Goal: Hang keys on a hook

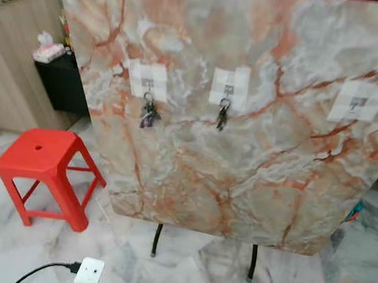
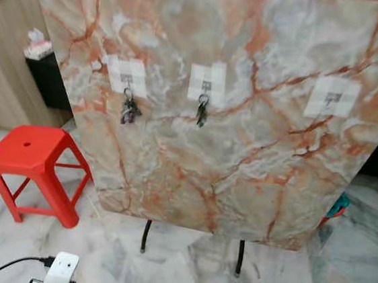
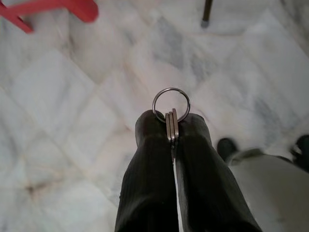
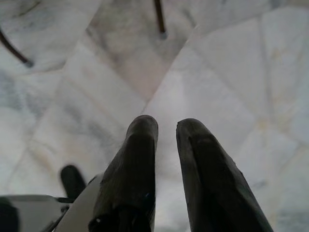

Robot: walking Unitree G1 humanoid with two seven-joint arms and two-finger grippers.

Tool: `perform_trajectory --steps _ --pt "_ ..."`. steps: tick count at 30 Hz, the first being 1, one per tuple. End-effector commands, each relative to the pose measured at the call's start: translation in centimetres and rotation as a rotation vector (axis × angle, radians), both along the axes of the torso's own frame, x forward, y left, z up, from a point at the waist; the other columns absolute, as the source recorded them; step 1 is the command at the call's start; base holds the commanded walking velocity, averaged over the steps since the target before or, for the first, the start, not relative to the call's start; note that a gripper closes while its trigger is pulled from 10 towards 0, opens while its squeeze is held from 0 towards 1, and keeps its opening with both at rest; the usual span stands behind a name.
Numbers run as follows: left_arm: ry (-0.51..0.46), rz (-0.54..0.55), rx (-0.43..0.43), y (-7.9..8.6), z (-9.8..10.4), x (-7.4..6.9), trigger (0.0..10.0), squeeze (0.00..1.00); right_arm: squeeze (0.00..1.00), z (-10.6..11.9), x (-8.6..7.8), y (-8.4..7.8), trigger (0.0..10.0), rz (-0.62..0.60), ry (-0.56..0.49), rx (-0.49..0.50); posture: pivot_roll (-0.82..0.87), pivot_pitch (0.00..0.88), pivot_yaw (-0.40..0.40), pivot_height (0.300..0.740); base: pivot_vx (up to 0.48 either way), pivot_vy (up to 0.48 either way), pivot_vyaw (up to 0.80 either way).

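My left gripper [image 3: 171, 126] pinches the keys [image 3: 171, 104] low before the marble board [image 1: 247, 107] (ring protruding). Carry step; next, lift to its vacant right-hand hook [image 1: 359, 103]. Right gripper [image 4: 164, 126] idles, parted.

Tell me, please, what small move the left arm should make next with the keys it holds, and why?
Probably raise the left gripper toward the right-hand hook. It is shut on the keys, their ring poking out past the fingertips, yet points at the floor. On the marble board, the other two hooks already carry keys; this one looks bare.
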State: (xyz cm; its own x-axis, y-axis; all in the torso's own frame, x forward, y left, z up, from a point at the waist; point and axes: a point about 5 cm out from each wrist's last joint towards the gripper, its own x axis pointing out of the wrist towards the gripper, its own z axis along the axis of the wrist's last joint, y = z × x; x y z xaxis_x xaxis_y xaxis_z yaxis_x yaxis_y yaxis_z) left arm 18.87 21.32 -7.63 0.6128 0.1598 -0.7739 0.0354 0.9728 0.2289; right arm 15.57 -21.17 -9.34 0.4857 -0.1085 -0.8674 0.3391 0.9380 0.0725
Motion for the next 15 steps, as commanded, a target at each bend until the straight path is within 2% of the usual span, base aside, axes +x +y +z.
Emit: perform_trajectory --steps 1,7,15 --pt "0.017 0.011 0.016 0.5 -0.1 -0.4 10.0 0.0 0.0 0.0 0.3 0.6 10.0 -0.002 -0.011 0.019 0.0 0.0 -0.007 0.74 0.0 -0.334 0.0" --pt "0.014 0.014 0.011 0.4 -0.1 -0.3 10.0 0.0 0.0 0.1 0.5 0.4 10.0 -0.001 -0.019 0.019 -0.01 0.0 -0.007 0.74 0.0 -0.333 0.0" --pt "0.011 0.007 -0.001 0.0 -0.1 -0.2 10.0 0.0 0.0 0.4 0.6 -0.9 10.0 -0.007 -0.025 0.006 -0.02 0.0 -0.007 0.74 0.0 -0.335 0.0"
